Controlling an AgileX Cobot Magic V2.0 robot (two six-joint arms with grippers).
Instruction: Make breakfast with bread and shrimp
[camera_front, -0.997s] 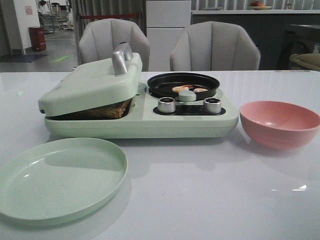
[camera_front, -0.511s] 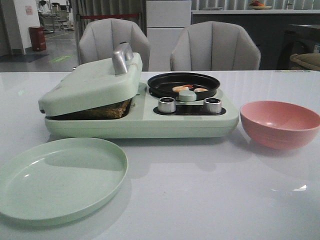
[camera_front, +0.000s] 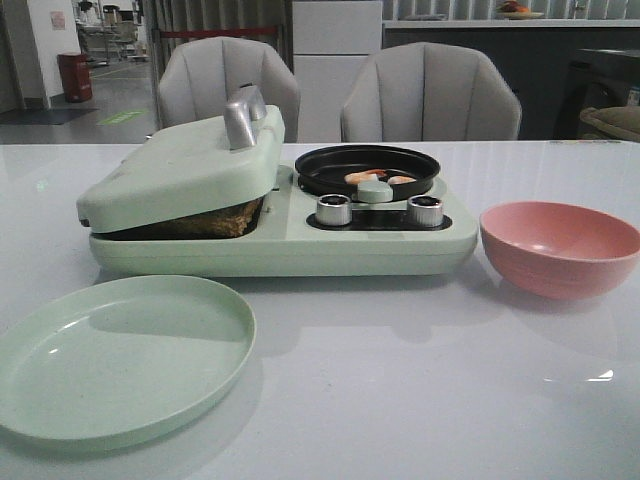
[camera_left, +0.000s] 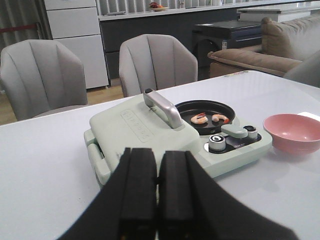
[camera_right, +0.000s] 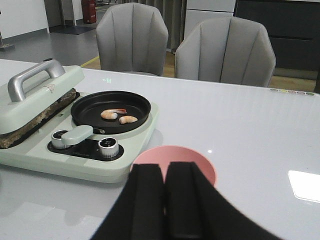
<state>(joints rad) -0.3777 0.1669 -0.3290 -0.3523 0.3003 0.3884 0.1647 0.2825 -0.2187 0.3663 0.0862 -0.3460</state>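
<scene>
A pale green breakfast maker (camera_front: 280, 240) stands mid-table. The bread (camera_front: 225, 222) shows only as a brown edge under its tilted lid (camera_front: 175, 175) with a silver handle (camera_front: 243, 118); it also shows in the right wrist view (camera_right: 42, 117). Two shrimp (camera_front: 378, 178) lie in the black pan (camera_front: 367, 165), also seen in the left wrist view (camera_left: 210, 118) and the right wrist view (camera_right: 119, 116). My left gripper (camera_left: 157, 155) is shut and empty, near the maker's lid side. My right gripper (camera_right: 165, 170) is shut and empty, in front of the pink bowl (camera_right: 200, 162). Neither gripper shows in the front view.
An empty green plate (camera_front: 115, 355) lies at the front left. The empty pink bowl (camera_front: 560, 245) stands right of the maker. Two silver knobs (camera_front: 334, 210) sit on the maker's front. Two grey chairs (camera_front: 430, 95) stand behind the table.
</scene>
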